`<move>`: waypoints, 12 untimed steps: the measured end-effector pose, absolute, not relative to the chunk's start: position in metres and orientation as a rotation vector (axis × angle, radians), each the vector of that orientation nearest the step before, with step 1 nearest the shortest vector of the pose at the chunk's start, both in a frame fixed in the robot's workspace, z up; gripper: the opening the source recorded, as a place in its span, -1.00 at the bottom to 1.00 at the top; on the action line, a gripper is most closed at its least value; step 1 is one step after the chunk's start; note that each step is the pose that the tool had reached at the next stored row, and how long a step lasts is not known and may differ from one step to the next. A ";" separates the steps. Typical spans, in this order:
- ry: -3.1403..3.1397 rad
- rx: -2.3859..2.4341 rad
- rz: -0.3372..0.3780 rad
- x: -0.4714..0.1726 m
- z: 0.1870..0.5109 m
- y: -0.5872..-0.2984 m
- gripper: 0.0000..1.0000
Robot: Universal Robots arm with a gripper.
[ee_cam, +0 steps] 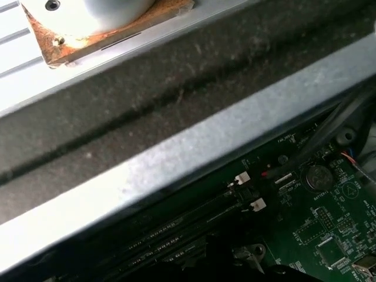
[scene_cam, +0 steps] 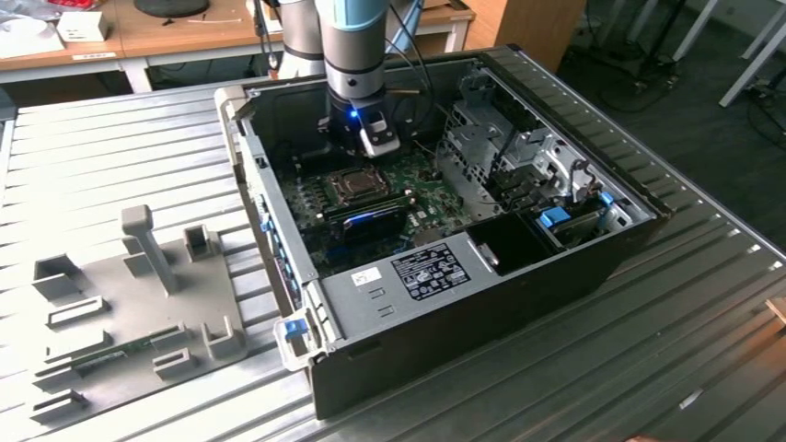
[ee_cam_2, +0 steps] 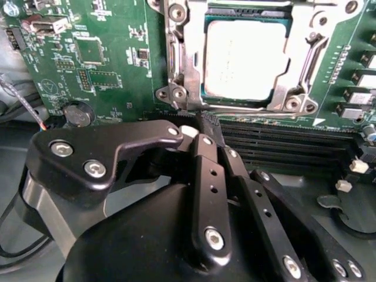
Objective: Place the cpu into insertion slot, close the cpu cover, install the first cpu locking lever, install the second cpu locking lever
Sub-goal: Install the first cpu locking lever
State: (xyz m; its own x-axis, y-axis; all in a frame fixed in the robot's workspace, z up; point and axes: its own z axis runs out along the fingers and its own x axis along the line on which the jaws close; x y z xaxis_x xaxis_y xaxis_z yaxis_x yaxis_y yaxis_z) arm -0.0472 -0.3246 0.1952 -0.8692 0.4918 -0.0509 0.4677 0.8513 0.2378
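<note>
The cpu (ee_cam_2: 247, 59) lies flat in the insertion slot (ee_cam_2: 205, 17) on the green board, its dull silver top showing. The shiny cpu cover (ee_cam_2: 179, 59) is down around it, framing the chip. A thin metal lever rod (ee_cam_2: 258, 109) runs along the socket edge nearest my fingers. My gripper (ee_cam_2: 205, 124) is shut, its black fingertips pressed together right at that socket edge, beside the memory slots. In the exterior view the gripper (scene_cam: 375, 147) hangs inside the open computer case, just behind the insertion slot (scene_cam: 357, 184).
Long black memory slots (ee_cam_2: 282, 144) run next to the socket. A coin battery (ee_cam_2: 77, 114) sits on the board. Case walls (scene_cam: 252, 175), a drive cage (scene_cam: 516, 152) and a labelled power supply (scene_cam: 430, 272) surround the board. A grey fixture plate (scene_cam: 135, 304) lies at the exterior view's left.
</note>
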 end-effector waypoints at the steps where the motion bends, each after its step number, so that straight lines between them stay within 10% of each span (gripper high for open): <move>1: 2.916 0.758 0.333 -0.047 0.195 -0.325 -0.80; 12: 2.916 0.758 0.333 -0.047 0.194 -0.325 -0.80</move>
State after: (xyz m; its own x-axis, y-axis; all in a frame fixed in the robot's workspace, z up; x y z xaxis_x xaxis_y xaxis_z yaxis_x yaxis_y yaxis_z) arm -0.0472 -0.3246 0.1938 -0.8692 0.4918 -0.0509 0.4677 0.8512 0.2381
